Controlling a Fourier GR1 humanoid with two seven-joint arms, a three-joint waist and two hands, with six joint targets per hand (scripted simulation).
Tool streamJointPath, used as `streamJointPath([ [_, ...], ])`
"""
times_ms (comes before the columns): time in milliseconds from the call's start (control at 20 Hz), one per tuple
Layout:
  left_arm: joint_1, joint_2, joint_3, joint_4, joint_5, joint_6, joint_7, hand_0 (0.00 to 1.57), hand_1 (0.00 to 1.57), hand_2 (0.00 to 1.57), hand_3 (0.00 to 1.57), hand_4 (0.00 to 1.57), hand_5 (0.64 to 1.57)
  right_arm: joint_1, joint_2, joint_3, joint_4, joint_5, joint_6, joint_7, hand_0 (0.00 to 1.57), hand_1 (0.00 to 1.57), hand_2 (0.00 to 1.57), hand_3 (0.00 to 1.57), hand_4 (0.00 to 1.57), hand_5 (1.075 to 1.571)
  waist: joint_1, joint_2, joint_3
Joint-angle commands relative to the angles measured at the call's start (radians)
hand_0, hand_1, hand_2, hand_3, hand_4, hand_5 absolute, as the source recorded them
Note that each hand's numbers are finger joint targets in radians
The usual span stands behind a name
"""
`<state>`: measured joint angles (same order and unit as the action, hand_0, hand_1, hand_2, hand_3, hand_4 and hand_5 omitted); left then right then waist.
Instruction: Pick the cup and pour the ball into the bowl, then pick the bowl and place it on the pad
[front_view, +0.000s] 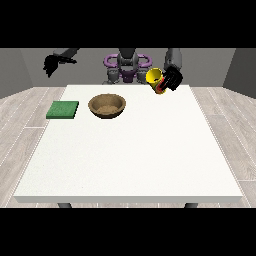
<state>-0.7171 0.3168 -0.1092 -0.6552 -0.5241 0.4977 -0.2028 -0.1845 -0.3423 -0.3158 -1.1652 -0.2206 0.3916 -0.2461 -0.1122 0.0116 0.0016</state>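
The hand at the view's right (171, 79) is raised above the far right part of the white table (130, 160), its fingers curled round a yellow cup (154, 77). The cup is tilted a little with its mouth facing up and slightly to the view's left; the ball cannot be made out. The brown bowl (107, 105) stands on the table, apart from the cup, and just beside it at the view's left lies the green pad (63, 110). The hand at the view's left (51, 64) hangs in the air beyond the table's far left corner, holding nothing; how its fingers lie cannot be told.
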Motion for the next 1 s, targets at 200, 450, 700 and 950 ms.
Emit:
streamJointPath([
  [200, -0.073, -0.041, -0.131, 0.007, -0.240, 0.040, 0.256, 1.50, 1.50, 1.57, 1.57, 1.51, 1.245, 0.016, 0.017, 0.002, 0.043, 0.006, 0.002, -0.018, 0.00, 0.00, 0.00, 0.00, 0.00, 1.569, 0.000, -0.060, -0.0003],
  [450, -0.176, -0.069, -0.243, 0.041, -0.433, 0.020, 0.408, 1.56, 1.56, 1.57, 1.57, 1.57, 1.207, -0.007, -0.009, 0.004, 0.074, 0.006, 0.033, -0.016, 0.00, 0.00, 0.00, 0.00, 0.00, 1.570, -0.017, -0.056, 0.0002],
  [700, -0.270, -0.138, -0.392, 0.069, -0.631, -0.080, 0.540, 1.51, 1.51, 1.57, 1.57, 1.41, 1.378, -0.004, -0.047, -0.017, 0.126, -0.005, 0.075, -0.030, 0.00, 0.00, 0.00, 0.00, 0.00, 1.571, -0.027, -0.088, 0.0012],
  [950, -0.250, -0.229, -0.546, 0.088, -0.787, -0.165, 0.560, 1.50, 1.50, 1.57, 1.57, 1.57, 1.056, 0.001, -0.037, -0.025, 0.151, 0.005, 0.065, -0.078, 0.00, 0.00, 0.00, 0.00, 0.00, 1.571, -0.014, -0.079, 0.0001],
])
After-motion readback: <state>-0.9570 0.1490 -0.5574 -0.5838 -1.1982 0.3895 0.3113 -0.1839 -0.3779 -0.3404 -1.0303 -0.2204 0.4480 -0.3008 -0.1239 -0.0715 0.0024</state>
